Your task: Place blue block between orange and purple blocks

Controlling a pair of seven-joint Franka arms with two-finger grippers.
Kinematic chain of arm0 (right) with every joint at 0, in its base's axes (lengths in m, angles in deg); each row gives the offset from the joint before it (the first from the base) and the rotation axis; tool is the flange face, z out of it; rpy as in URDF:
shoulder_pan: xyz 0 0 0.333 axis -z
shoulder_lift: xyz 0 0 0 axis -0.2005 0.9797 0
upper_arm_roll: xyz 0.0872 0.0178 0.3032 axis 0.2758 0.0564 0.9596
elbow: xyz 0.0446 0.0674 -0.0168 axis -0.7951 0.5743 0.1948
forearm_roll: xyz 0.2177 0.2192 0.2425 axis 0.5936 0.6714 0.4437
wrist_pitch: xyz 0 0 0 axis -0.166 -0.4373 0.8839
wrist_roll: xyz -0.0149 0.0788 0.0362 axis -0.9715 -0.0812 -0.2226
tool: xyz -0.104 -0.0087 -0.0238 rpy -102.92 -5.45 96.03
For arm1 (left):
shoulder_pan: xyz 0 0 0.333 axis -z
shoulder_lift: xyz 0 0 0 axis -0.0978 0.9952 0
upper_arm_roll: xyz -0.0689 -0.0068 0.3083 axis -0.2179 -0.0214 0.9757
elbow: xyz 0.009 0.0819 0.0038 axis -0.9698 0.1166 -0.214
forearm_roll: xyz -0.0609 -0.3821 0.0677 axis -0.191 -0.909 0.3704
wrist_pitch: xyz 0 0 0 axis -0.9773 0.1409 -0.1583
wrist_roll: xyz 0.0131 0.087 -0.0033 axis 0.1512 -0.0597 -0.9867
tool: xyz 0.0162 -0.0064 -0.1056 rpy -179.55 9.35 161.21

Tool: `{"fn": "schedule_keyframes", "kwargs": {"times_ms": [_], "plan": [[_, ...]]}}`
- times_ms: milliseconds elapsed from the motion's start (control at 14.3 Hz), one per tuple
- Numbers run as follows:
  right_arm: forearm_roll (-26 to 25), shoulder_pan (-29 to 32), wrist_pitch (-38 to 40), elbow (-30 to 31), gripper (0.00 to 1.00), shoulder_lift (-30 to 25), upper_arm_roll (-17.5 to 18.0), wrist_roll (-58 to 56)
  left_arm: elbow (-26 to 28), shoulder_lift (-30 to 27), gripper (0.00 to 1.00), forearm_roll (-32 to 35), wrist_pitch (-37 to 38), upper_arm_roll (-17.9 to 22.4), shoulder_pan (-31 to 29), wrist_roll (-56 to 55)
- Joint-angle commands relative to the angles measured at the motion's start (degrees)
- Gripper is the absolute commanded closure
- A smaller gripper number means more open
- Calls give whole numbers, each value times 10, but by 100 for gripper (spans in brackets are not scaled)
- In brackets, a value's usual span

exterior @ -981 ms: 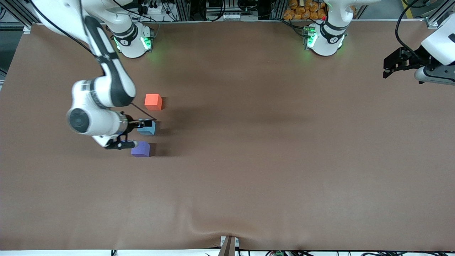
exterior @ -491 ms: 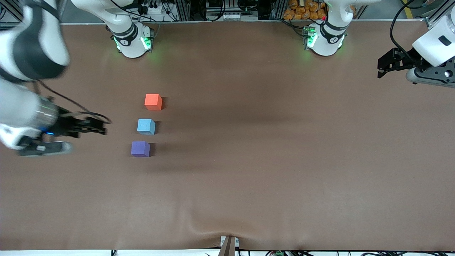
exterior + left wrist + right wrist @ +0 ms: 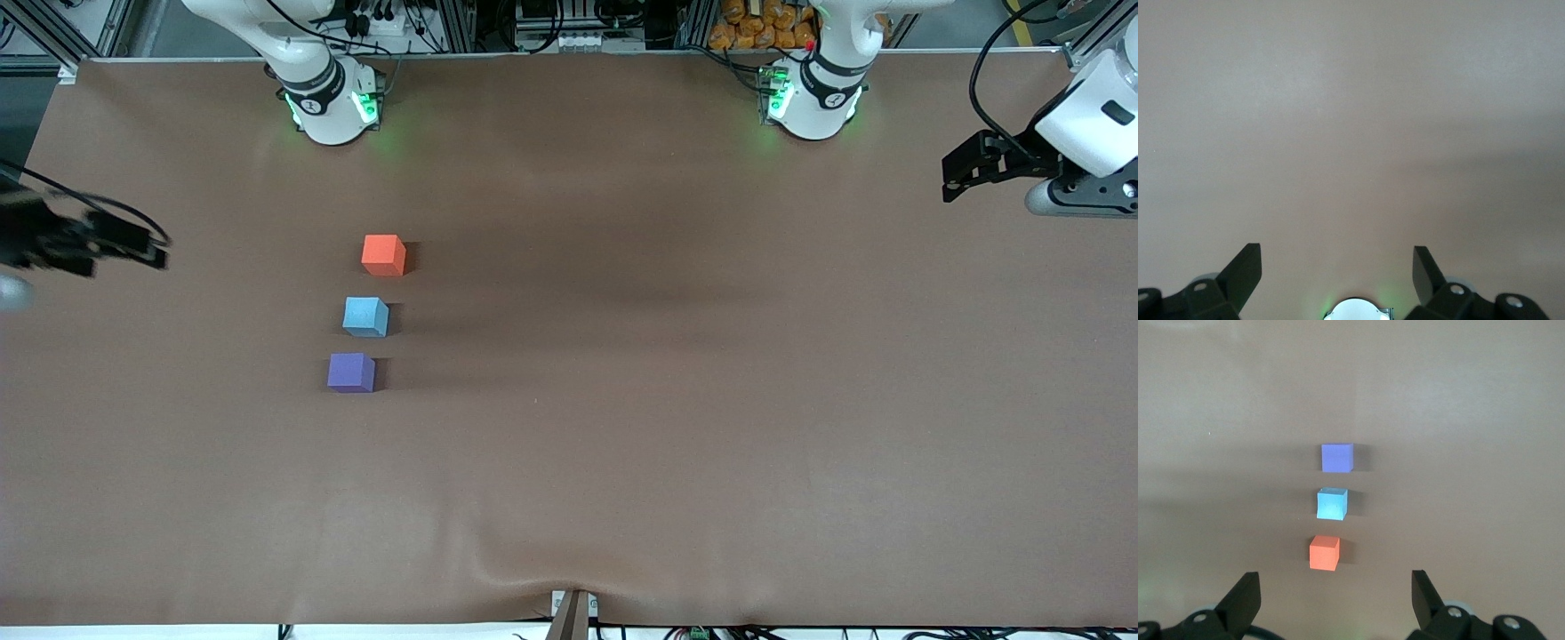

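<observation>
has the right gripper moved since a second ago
Yes. The right gripper was at the blue block; it has pulled away toward the right arm's end of the table, open. The block stays put.

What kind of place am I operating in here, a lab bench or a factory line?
Likely a robotics lab bench: two arm bases bolted along a brown-covered table, aluminium framing and loose cables at its edge, and only three foam-like cubes, orange block, blue block and purple block.

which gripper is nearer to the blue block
Right. The right gripper hangs open at the right arm's end of the table, apart from the blue block. The left gripper waits open at the left arm's end, much farther off.
</observation>
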Motion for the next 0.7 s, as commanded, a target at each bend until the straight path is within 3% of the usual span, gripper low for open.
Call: {"fn": "schedule_keyframes", "kwargs": {"times_ms": [0, 140, 350, 631], "plan": [[-9, 10, -45, 128, 0, -104, 13, 3, -5, 3, 0, 11, 2, -6, -2, -7], [-13, 7, -62, 172, 0, -141, 14, 3, -5, 7, 0, 2, 2, -6, -3, -11], [-17, 3, -55, 182, 0, -151, 14, 3, -5, 16, 0, 2, -7, -6, 3, -17], [-21, 3, -51, 141, 0, -130, 13, -3, -6, 16, 0, 2, -5, -7, 0, -13]]}}
